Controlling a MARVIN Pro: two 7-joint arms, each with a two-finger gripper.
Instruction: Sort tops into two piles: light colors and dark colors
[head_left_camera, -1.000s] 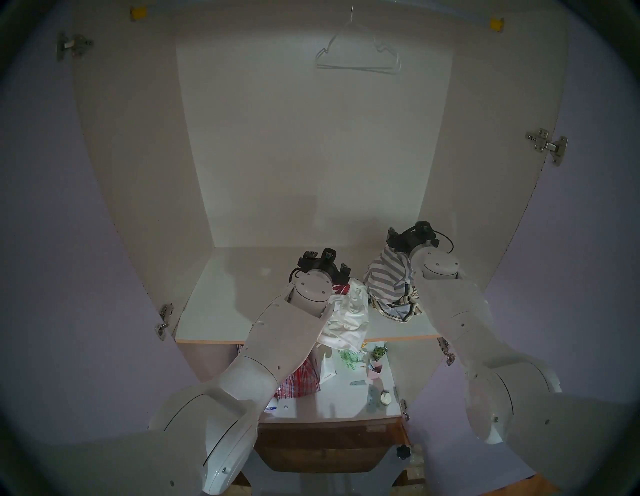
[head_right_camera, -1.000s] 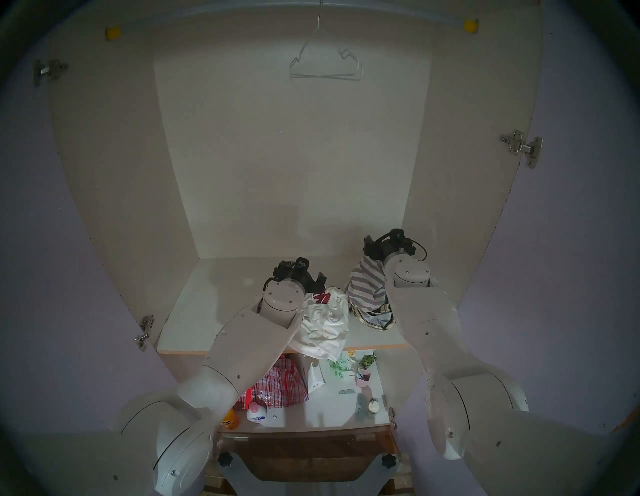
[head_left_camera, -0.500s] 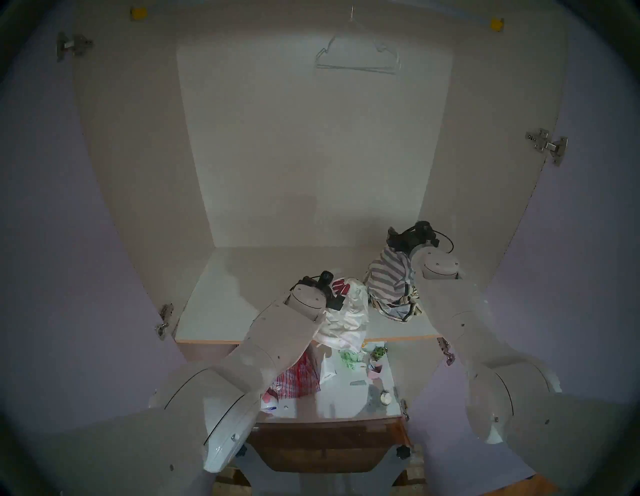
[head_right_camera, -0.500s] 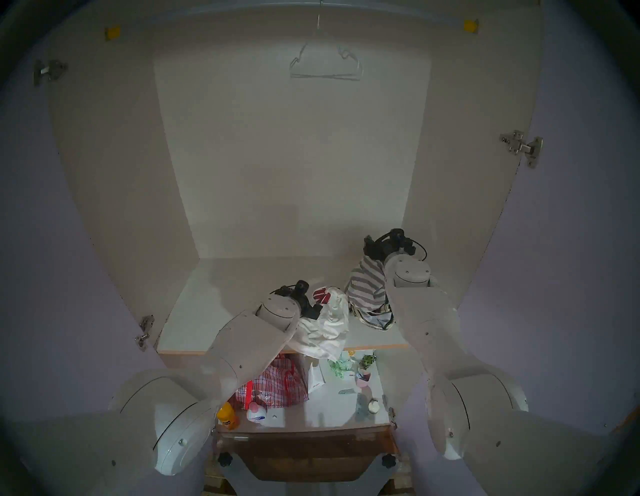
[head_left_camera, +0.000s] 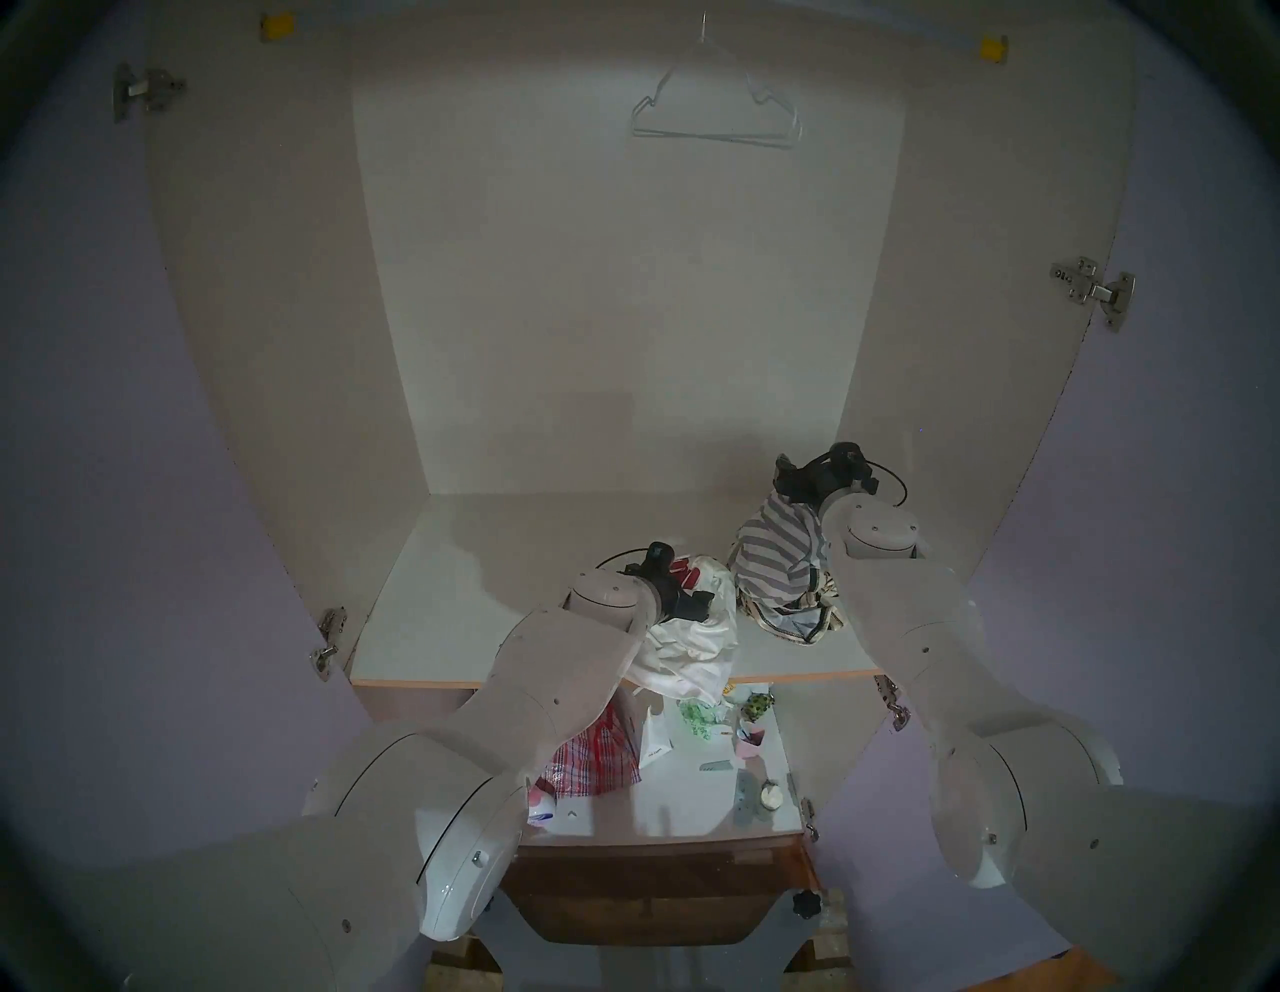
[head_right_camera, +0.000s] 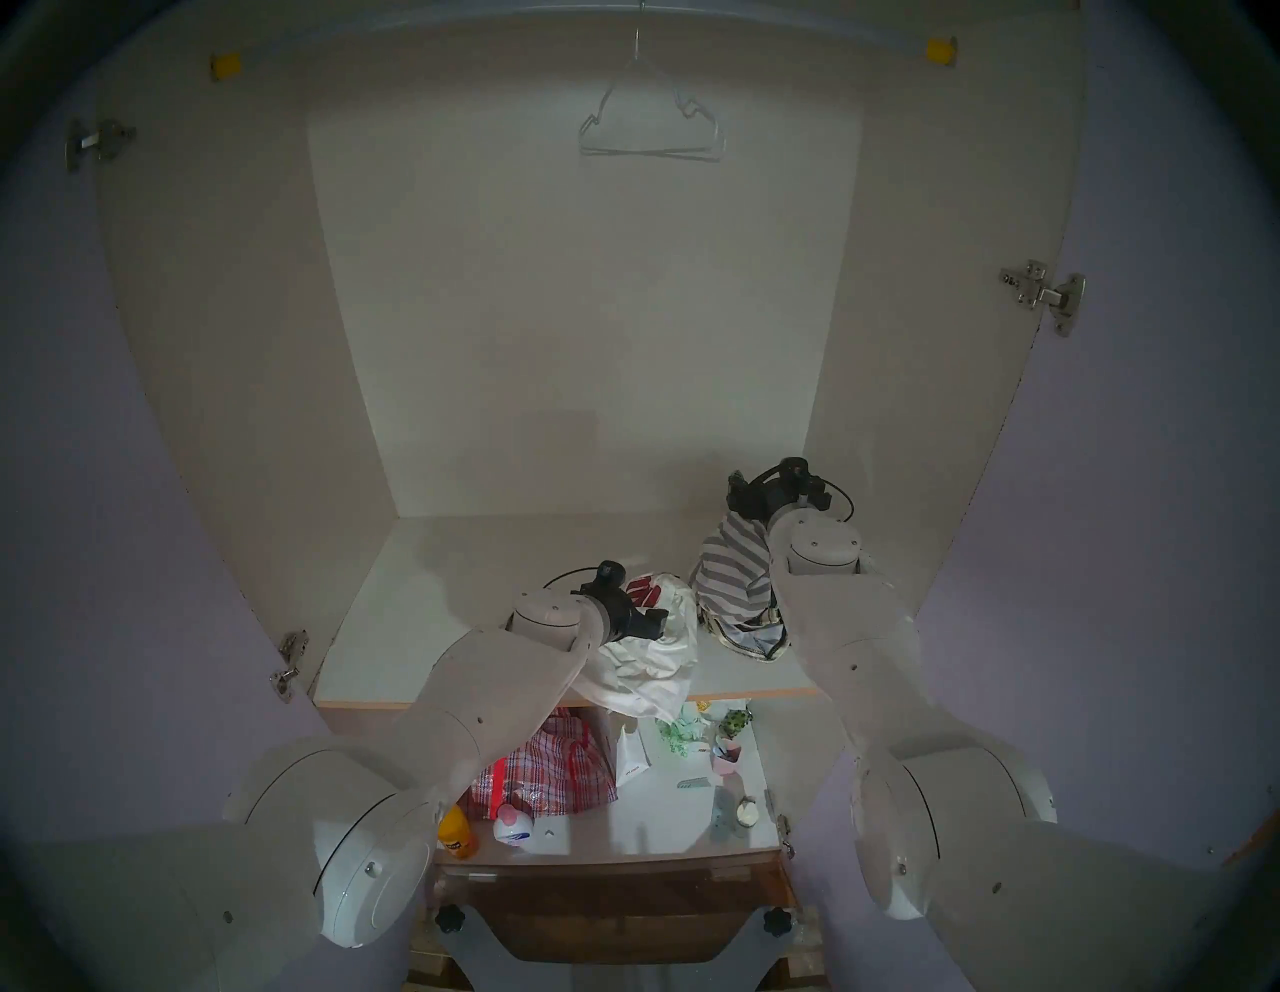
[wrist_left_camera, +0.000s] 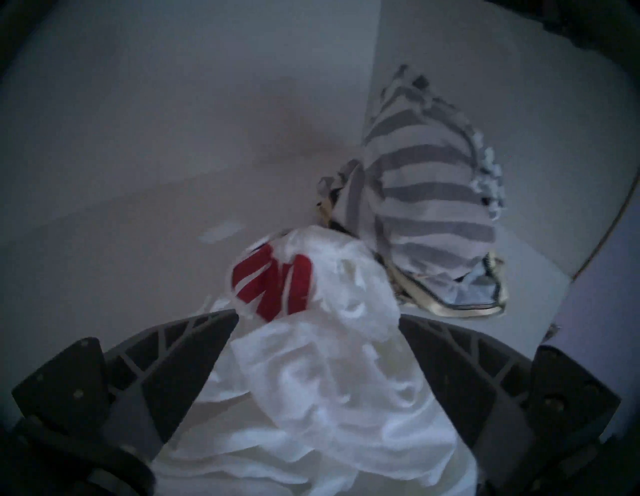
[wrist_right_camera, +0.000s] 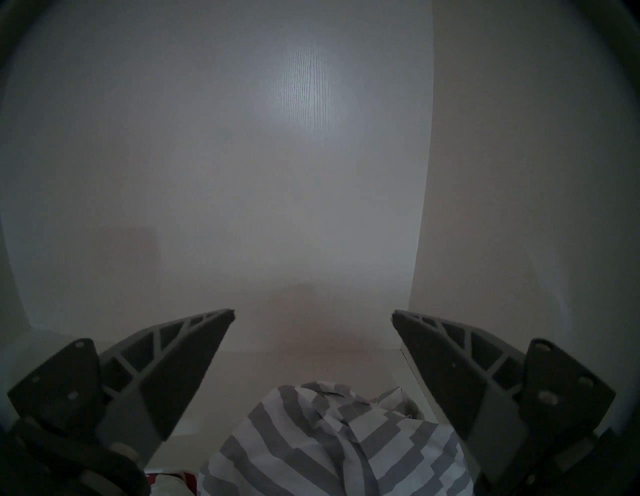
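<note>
White top with a red print (head_left_camera: 699, 634), thin smooth crumpled cloth, lies on the white wardrobe shelf (head_left_camera: 429, 623) near the front edge, about mid-width; one fold hangs over that front edge. Red print sits at the heap's back left side.

Left gripper (wrist_left_camera: 317, 320) is tilted down over this white heap, jaws spread wide, one black ribbed finger (wrist_left_camera: 180, 350) on each side of the cloth. Cloth fills the gap between them; whether the fingers press it can't be told. Nothing clamped.

Grey-and-white wide-striped top (head_left_camera: 779, 554) stands bunched up tall toward the shelf's right side, further back than the white one. Under its front edge pokes the cream knit top with black stripes (head_left_camera: 803, 620), flat on the shelf. The two make one striped heap just beside the white heap; in the left wrist view they look to touch at the base.

Right gripper (wrist_right_camera: 313, 317) sits level above the top of the striped heap, jaws wide apart, empty, pointing at the wardrobe's back wall (wrist_right_camera: 242, 173). Striped cloth shows below it, between the finger bases.

Wire hanger (head_left_camera: 717, 114) hangs on the rail up top. Lower shelf (head_left_camera: 692, 796) holds a red plaid bag (head_left_camera: 596, 758), a white paper packet (head_left_camera: 654, 738), a small pink cup (head_left_camera: 748, 742) and other small clutter.
</note>
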